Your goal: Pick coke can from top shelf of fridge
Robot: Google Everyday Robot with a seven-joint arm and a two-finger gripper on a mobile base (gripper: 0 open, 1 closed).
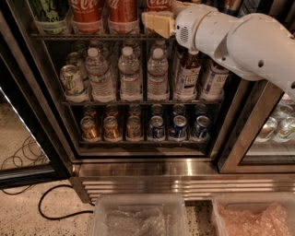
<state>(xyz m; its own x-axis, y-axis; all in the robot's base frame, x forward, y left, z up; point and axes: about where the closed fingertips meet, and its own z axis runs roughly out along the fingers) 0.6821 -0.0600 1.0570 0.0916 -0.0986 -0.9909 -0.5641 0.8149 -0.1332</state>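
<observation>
Red coke can [158, 4] upright on top shelf [92, 36] of fridge [138, 168], seemingly just behind the claw [154, 23].

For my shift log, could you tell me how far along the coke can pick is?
Done: the fridge stands open and the gripper is up at the top shelf, directly before a coke can. In hand: lining up on that can. Left: lifting it out; it sits level with neighbouring cans.

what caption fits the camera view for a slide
Robot gripper at the top shelf of the fridge, right in front of a red coke can, with water bottles below.
</observation>
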